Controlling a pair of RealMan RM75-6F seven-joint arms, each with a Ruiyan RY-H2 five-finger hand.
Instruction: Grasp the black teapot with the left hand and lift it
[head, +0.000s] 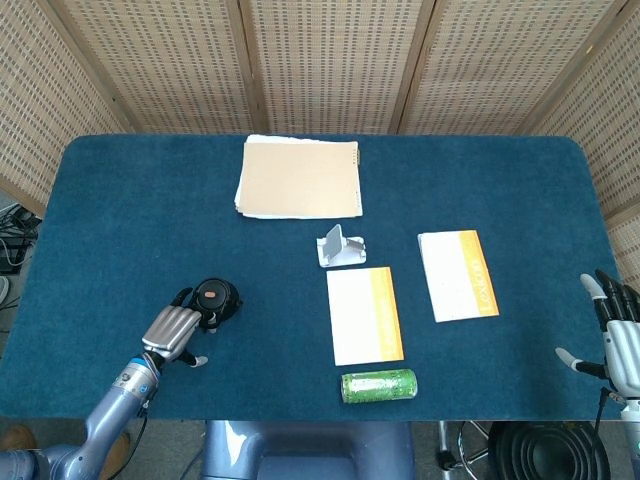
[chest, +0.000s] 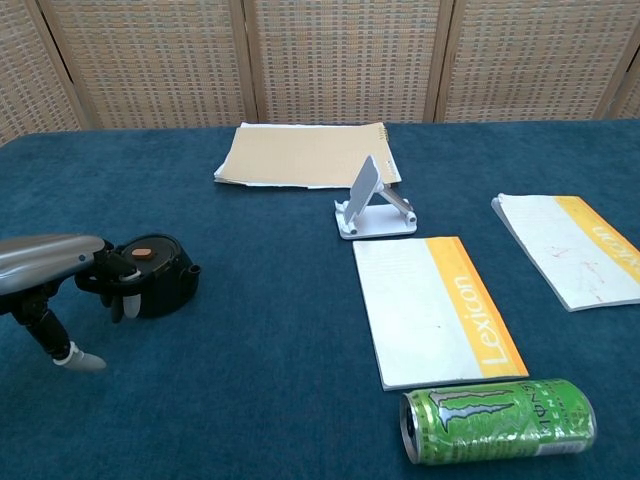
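Our left hand (chest: 60, 275) sits at the teapot (chest: 152, 274) near the table's (head: 130, 200) front left corner, fingers (chest: 117, 288) curled round the pot's near side where the handle seems to be, thumb pointing down toward the cloth. We read this as a grip forming, but we cannot tell whether the handle is truly held or only touched. The pot looks to be resting on the table, upright, lid on, so we judge that the reach is done, the grasp is in hand, and the lift is all still to come.

Our right hand (head: 620, 335) hangs off the front right corner, fingers spread, holding nothing; only the head view shows it.

Hard to make out: black fingers against the black pot blur together in both views, so the contact points are unclear. From the head view our hand covers the pot's left side. The chest view cuts the left arm at the frame edge. The spout is barely a nub at the pot's right.
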